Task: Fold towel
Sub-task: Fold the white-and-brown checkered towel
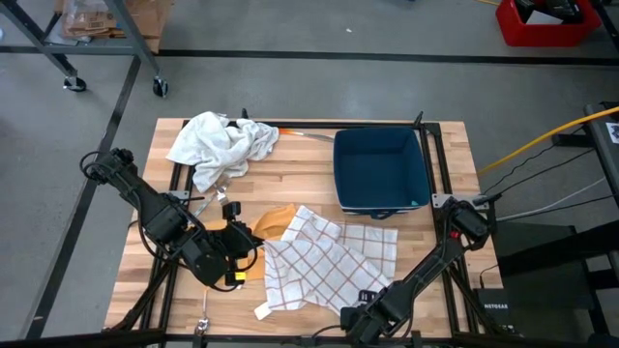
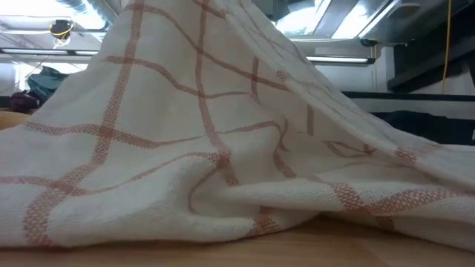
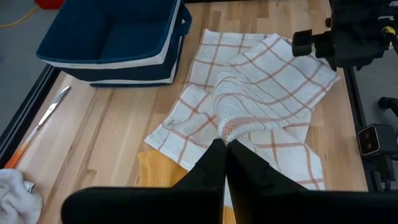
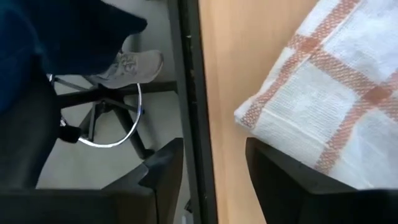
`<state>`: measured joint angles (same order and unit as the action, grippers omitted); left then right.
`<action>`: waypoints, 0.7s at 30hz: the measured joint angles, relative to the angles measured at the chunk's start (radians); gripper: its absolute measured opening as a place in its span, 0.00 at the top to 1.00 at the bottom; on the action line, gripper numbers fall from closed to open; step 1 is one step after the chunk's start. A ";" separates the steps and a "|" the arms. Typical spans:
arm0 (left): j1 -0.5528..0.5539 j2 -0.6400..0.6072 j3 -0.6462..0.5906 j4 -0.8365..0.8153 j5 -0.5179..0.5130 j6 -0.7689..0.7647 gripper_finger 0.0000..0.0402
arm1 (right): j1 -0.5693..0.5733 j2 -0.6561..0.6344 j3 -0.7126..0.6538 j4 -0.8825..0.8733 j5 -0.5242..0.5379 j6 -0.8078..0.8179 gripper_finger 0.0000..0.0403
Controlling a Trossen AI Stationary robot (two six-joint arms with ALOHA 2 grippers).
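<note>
From above I see the checked towel (image 1: 324,259) lying rumpled on the desk (image 1: 309,174) in front of the blue bin (image 1: 379,172), its left edge in plain view beside the left end effector (image 1: 253,244) and its near corner tucked beneath the right arm, whose right end effector (image 1: 360,307) is cut off at the picture's bottom edge. At desk level the towel (image 2: 223,141) fills nearly the whole view and blocks both arms. My left wrist camera shows the left end effector (image 3: 225,144) pressed together on a raised fold of towel (image 3: 249,106), while the right wrist camera shows the right end effector (image 4: 214,162) partly open, a towel corner (image 4: 323,106) beside one finger, ungripped.
</note>
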<state>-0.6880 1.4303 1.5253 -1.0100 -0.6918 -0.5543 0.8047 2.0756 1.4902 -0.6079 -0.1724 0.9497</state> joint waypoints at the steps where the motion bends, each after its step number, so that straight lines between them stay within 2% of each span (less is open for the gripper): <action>1: 0.000 0.000 0.000 0.000 0.000 -0.006 1.00 | 0.000 -0.002 0.000 -0.005 -0.010 0.004 0.57; 7: 0.000 0.000 0.000 0.000 0.000 -0.009 1.00 | -0.009 -0.004 0.000 -0.009 -0.181 0.069 0.59; 9: 0.000 0.000 0.000 0.000 0.000 -0.009 1.00 | -0.014 -0.004 0.000 -0.001 -0.198 0.071 0.59; 11: 0.000 0.000 0.000 0.000 0.000 -0.009 1.00 | -0.019 -0.004 0.000 0.010 -0.177 0.067 0.59; 16: 0.000 0.000 0.000 0.000 0.000 -0.007 1.00 | -0.034 -0.004 0.000 0.005 -0.043 0.067 0.59; 21: 0.000 0.000 0.000 0.000 0.000 -0.007 1.00 | -0.045 -0.004 0.000 -0.007 -0.034 0.152 0.59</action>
<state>-0.6884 1.4303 1.5253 -1.0103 -0.6918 -0.5610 0.7597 2.0712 1.4902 -0.6148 -0.2060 1.1012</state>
